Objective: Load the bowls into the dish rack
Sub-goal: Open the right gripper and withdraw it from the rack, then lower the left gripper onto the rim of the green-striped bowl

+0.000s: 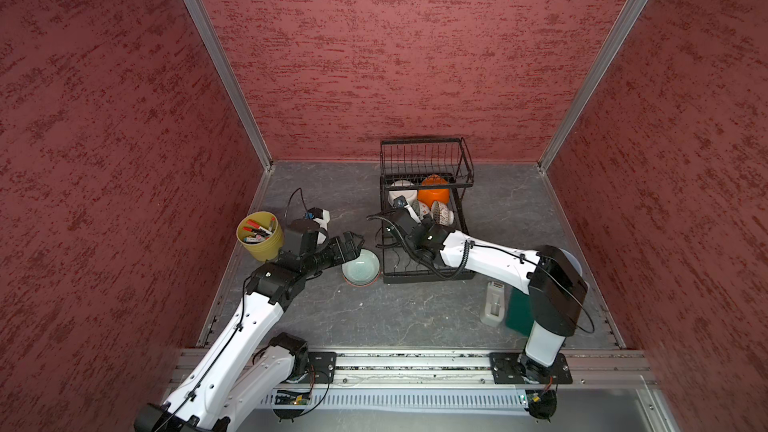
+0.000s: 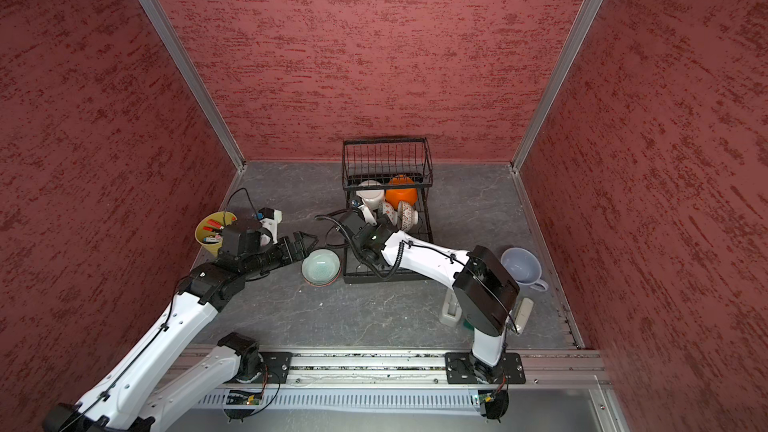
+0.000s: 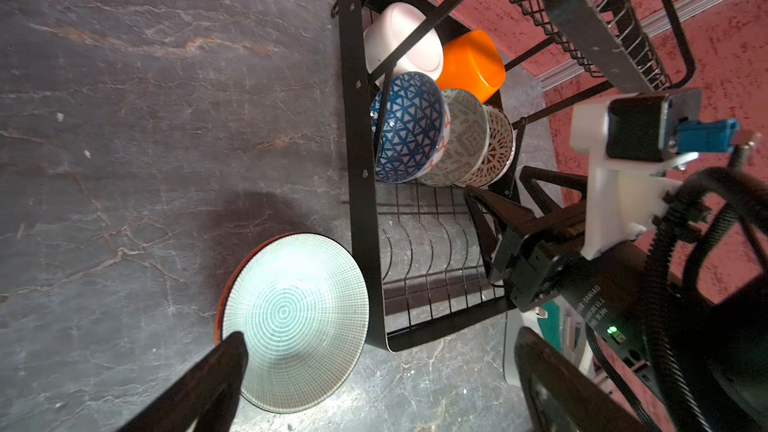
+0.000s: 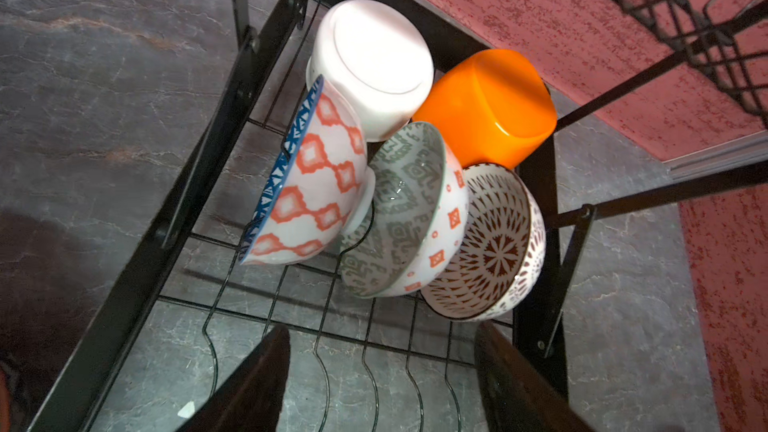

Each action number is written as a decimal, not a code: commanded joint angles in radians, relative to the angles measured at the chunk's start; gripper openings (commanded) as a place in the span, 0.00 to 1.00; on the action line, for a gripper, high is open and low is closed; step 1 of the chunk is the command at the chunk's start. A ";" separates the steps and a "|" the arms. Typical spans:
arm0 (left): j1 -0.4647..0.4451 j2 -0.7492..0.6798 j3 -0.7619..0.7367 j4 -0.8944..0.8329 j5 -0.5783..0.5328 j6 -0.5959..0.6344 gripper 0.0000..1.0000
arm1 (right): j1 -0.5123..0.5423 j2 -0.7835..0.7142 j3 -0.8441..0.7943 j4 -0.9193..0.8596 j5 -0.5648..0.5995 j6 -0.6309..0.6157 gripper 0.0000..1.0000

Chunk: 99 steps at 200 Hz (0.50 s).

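A pale green bowl (image 1: 360,266) (image 2: 320,266) (image 3: 297,317) sits upright on the table left of the dish rack (image 1: 428,278) (image 2: 374,278) (image 3: 357,139) (image 4: 166,222); an orange-red rim shows beneath it. My left gripper (image 1: 356,245) (image 2: 305,243) (image 3: 382,340) hovers open above the bowl's left rim, empty. In the rack's base stand a white bowl (image 4: 370,64), an orange bowl (image 4: 486,110) and three patterned bowls (image 4: 407,209) on edge. My right gripper (image 1: 428,222) (image 4: 382,332) is open over the rack's wires, just short of them, holding nothing.
A yellow-green cup of markers (image 1: 259,236) (image 2: 212,234) stands behind my left arm by the left wall. A grey container (image 1: 493,303), a green object (image 1: 517,311) and a pale blue handled cup (image 2: 521,265) lie near my right arm's base. The rack's raised basket (image 1: 424,155) is at the back.
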 commanded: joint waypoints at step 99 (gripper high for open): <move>-0.035 0.132 0.070 -0.312 -0.214 -0.066 0.90 | -0.022 -0.266 -0.101 0.026 -0.105 0.046 0.72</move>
